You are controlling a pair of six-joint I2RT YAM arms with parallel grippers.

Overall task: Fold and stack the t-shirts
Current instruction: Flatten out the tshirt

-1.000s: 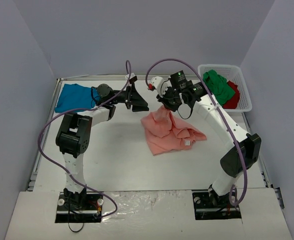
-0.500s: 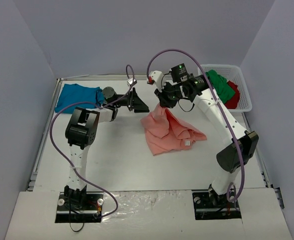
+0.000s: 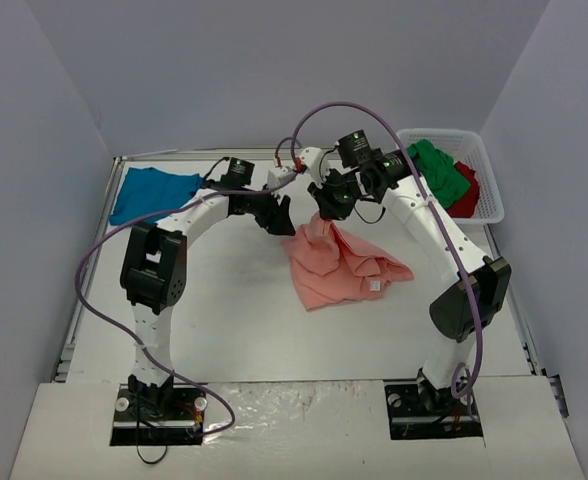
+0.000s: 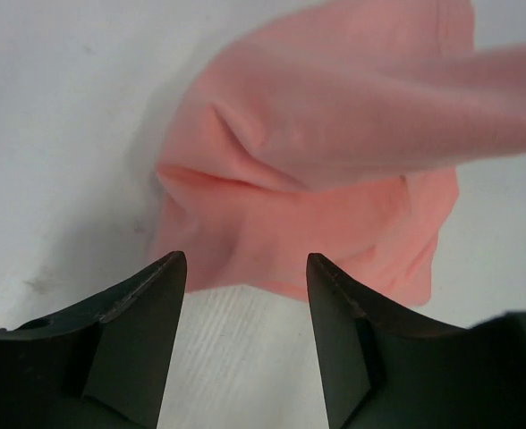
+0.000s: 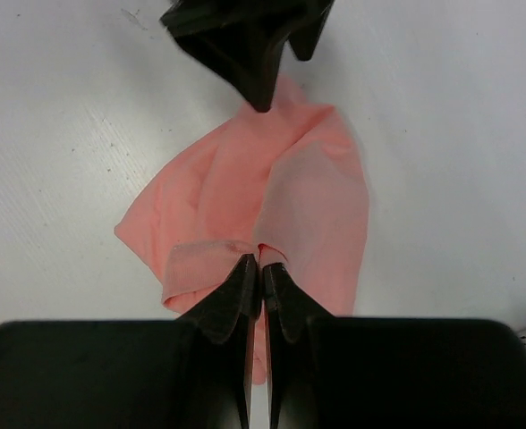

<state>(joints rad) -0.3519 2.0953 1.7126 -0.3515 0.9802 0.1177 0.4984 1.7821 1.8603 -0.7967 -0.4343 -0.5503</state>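
Early stage: right fingers (image 5: 238, 295) clamped on crumpled pink shirt (image 3: 339, 265) mid table (image 3: 224, 310), left fingers (image 4: 129, 331) apart just beside it, nothing stacked; blue shirt (image 3: 149, 192) far left, green shirt (image 3: 436, 170) and red shirt (image 3: 466, 197) wait in far-right basket (image 3: 491, 205).

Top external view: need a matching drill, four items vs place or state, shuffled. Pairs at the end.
Items
1. teal-blue t-shirt
2. green t-shirt
3. left gripper
4. right gripper

Place or state
A. shut on the salmon-pink t-shirt
B. in the white basket
C. open, nothing between the jaws
D. far-left corner of the table

Pairs: 1-D, 2-B, 3-C, 4-A
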